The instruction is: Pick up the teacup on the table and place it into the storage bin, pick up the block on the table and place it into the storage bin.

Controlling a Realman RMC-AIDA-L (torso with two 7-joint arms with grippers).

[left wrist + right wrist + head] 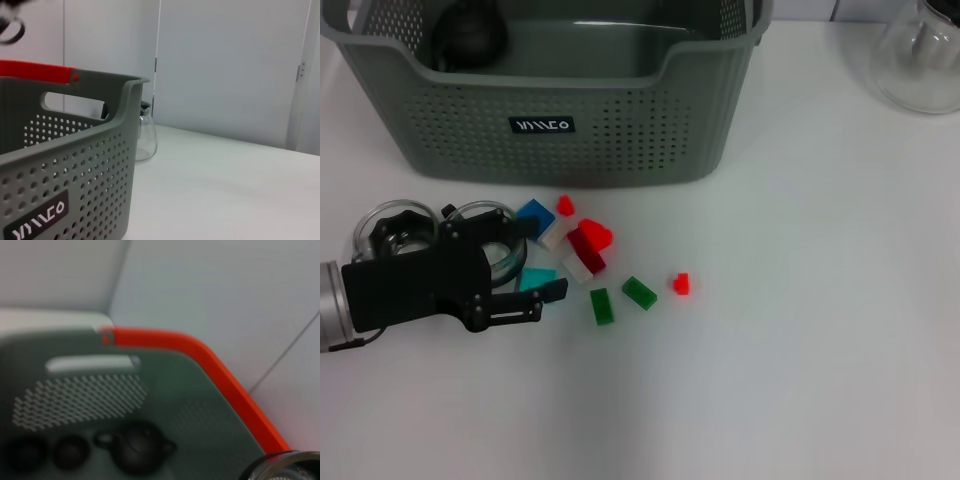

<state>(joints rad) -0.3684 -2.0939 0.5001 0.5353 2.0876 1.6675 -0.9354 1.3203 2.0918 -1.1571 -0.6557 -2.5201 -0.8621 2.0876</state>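
The black left gripper [525, 262] is hanging open above a clear glass teacup [492, 246] just before the grey-green perforated storage bin [620, 140]; next it should stay open and still.

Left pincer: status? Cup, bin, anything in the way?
Left pincer open above glass teacup, not lifted. Right pincer out of view. Storage bin just beyond. Loose blocks beside the cup, second glass cup close alongside.

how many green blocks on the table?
2. One green block lies nearest the left gripper, the other just to its right, both in front of the storage bin. More could be hidden under the gripper.
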